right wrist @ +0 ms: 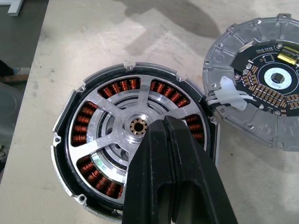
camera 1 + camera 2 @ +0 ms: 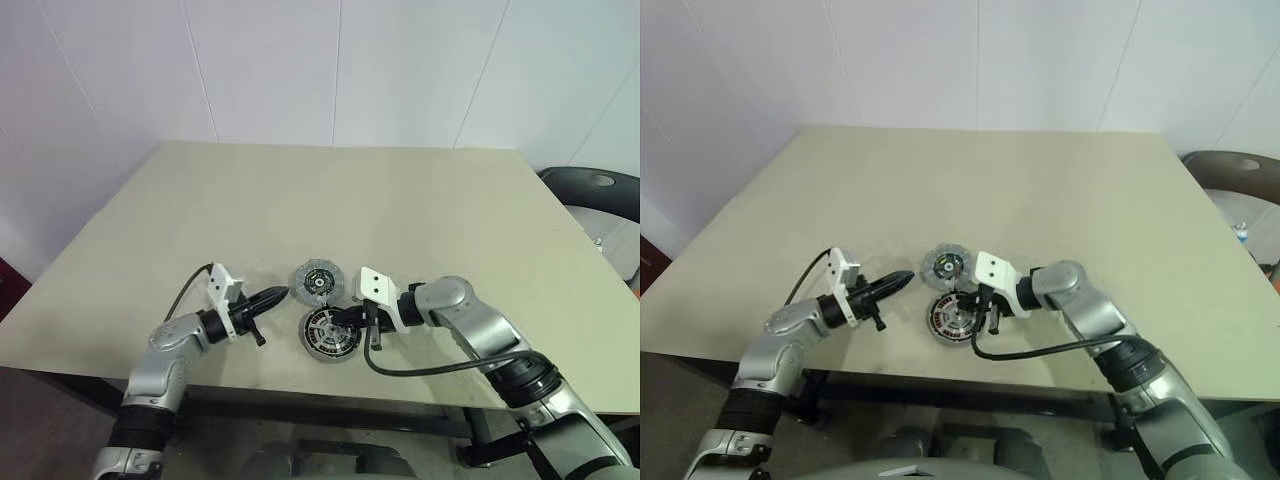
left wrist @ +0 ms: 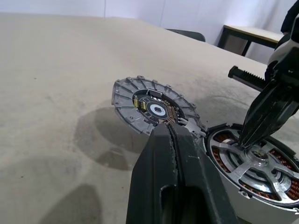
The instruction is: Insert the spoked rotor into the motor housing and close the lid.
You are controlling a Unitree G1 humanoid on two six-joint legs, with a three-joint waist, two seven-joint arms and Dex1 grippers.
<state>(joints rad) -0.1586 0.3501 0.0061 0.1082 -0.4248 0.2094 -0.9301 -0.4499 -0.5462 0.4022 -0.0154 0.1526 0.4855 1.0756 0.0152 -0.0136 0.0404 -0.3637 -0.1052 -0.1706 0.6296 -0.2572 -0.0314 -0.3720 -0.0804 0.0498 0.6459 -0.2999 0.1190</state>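
Matte beige table (image 2: 330,190) under both arms. Motor housing (image 1: 65,140), a round metal cup with copper windings, sits below the clenched, empty right gripper (image 1: 164,122); the silver spoked rotor (image 1: 117,121) lies seated inside. Ribbed grey lid (image 3: 126,95), circuit face up, lies just beyond the clenched, empty left gripper (image 3: 168,128).

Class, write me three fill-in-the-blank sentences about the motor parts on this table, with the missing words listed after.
1. The spoked rotor sits inside the motor ____.
2. The lid lies on the ____, beside the motor housing.
3. Both the left gripper and right gripper have their fingers ____.

Missing words: housing; table; shut
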